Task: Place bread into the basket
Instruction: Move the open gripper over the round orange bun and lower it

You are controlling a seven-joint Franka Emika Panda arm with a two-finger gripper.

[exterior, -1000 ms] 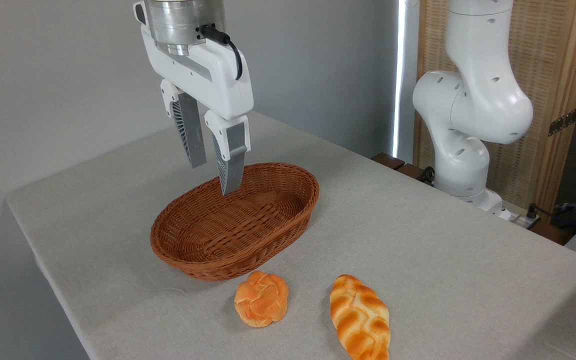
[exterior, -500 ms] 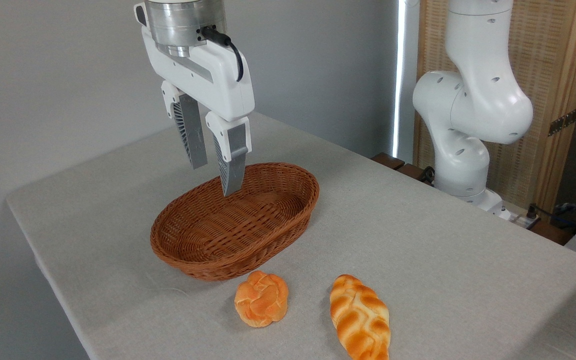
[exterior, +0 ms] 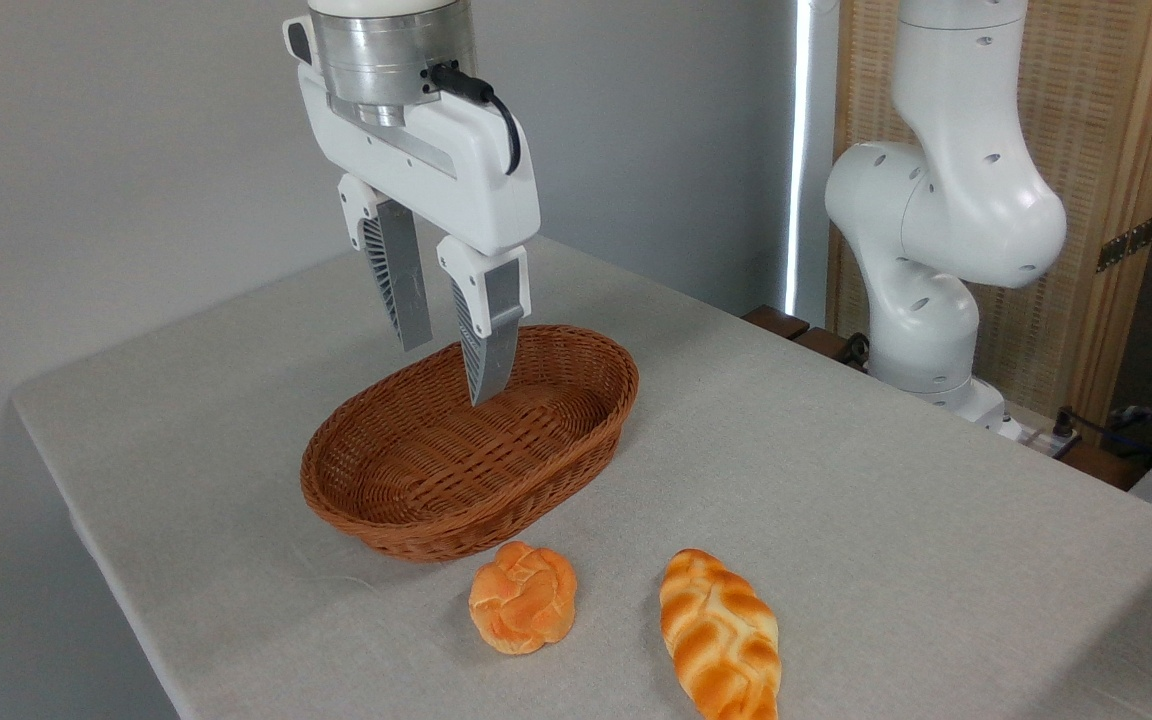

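— Where's the bun (exterior: 522, 597)?
— Low centre of frame, on the table (exterior: 886, 520), just below the basket (exterior: 469, 440) rim. It's round, no clear long axis.
— And the basket?
— Mid-frame, long axis running lower left to upper right.
— The gripper (exterior: 451, 360)?
— Upper centre, above the basket, fingers apart, holding nothing. A loaf (exterior: 720, 633) lies right of the bun.

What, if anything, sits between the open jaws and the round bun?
Only the basket's near rim. The gripper hangs open above the basket; the bun lies on the cloth just in front of it, the braided loaf off to its right.
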